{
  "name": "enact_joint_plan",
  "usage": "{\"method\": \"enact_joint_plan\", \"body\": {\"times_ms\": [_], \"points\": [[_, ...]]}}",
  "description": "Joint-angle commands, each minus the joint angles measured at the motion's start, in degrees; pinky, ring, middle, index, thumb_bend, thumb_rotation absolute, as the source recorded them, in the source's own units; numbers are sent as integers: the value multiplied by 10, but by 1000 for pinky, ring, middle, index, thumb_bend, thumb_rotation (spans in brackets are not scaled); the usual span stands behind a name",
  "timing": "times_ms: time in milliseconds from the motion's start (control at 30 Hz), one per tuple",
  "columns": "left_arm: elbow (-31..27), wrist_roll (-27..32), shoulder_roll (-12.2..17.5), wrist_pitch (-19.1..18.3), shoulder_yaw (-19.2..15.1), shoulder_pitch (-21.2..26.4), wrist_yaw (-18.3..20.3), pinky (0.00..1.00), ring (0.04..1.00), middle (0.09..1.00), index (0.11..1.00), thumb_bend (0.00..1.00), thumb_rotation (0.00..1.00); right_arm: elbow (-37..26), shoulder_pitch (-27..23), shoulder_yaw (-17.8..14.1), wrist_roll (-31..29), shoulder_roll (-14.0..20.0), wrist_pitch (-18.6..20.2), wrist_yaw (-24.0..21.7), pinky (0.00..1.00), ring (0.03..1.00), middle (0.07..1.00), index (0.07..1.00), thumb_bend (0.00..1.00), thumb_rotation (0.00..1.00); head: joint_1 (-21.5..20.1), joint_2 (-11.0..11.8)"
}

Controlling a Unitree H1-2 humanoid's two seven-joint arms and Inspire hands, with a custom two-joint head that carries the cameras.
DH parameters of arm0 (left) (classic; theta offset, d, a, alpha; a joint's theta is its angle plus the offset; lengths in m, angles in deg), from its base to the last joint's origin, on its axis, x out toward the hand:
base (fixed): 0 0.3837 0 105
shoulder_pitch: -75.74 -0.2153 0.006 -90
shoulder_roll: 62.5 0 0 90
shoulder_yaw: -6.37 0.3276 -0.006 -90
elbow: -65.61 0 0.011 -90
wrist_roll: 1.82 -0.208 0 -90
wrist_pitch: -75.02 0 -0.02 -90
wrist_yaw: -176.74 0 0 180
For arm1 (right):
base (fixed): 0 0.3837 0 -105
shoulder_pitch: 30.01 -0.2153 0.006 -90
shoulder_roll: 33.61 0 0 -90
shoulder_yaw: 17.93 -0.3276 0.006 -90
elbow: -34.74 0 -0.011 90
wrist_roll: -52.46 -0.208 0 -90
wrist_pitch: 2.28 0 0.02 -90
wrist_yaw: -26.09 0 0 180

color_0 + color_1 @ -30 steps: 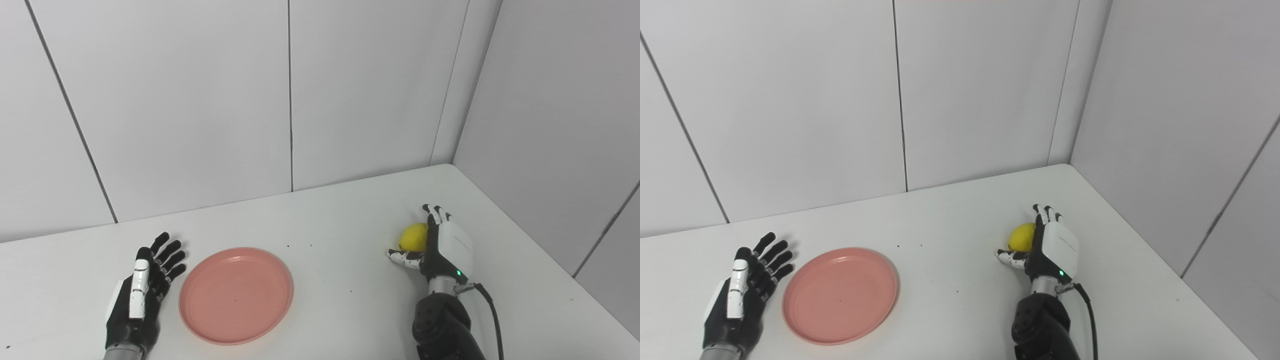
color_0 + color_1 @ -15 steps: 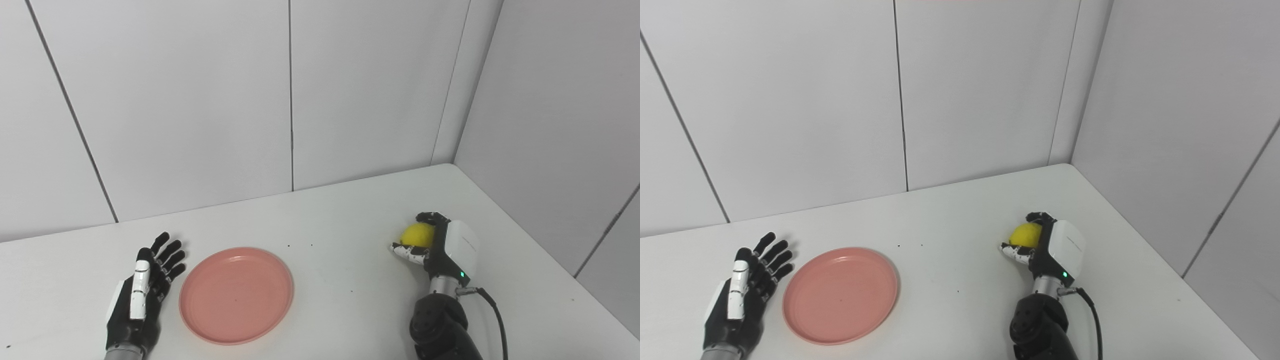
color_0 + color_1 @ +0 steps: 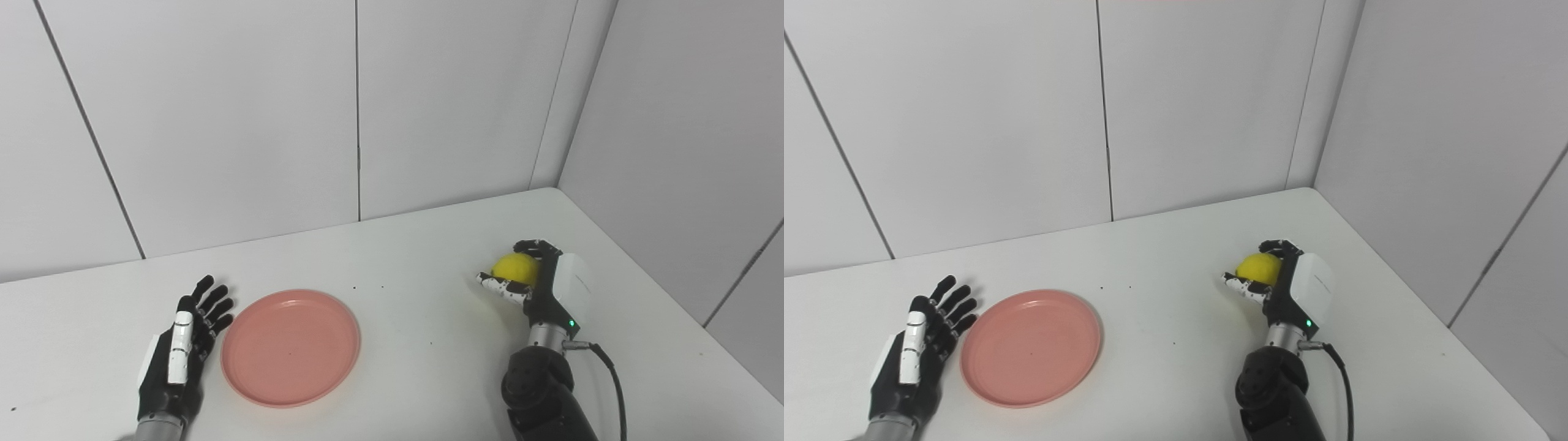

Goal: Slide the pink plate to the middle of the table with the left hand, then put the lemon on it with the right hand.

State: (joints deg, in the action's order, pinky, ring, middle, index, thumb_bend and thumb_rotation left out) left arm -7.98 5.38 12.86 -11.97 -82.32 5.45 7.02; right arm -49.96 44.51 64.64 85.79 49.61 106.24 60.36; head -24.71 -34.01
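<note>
Two hands: right hand (image 3: 547, 283) clasps lemon (image 3: 516, 267); left hand (image 3: 179, 355) spread, empty, beside pink plate (image 3: 290, 346).

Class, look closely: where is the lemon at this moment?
In both eye views the lemon is on the right side, gripped in the right hand, well right of the pink plate and near the table's back right corner.

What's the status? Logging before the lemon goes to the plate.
Right hand shut on lemon. Left hand open, beside pink plate, not touching. Nothing on the table between lemon and plate.
</note>
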Motion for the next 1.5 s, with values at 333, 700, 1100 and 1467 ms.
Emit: {"method": "enact_joint_plan", "body": {"times_ms": [333, 700, 1100, 1467], "points": [[-31, -13, -22, -8, 13, -3, -20, 917, 910, 920, 927, 661, 1000, -92, -9, 51, -3, -8, -77, -24, 353, 413, 509, 502, 514, 0, 62, -3], [-29, -29, -32, -9, 21, -4, -33, 920, 918, 926, 932, 687, 1000, -104, -29, 120, 11, -29, -96, -69, 444, 461, 528, 467, 514, 0, 108, -2], [-13, -39, -42, 6, 24, 2, -41, 936, 932, 933, 939, 689, 1000, -72, -53, 182, -7, -58, -144, -121, 370, 423, 529, 493, 512, 0, 145, 4], [-1, -51, -46, 24, 28, 3, -52, 935, 931, 932, 938, 665, 1000, 3, -77, 233, -26, -84, -201, -166, 314, 395, 512, 509, 512, 0, 169, 9]]}}
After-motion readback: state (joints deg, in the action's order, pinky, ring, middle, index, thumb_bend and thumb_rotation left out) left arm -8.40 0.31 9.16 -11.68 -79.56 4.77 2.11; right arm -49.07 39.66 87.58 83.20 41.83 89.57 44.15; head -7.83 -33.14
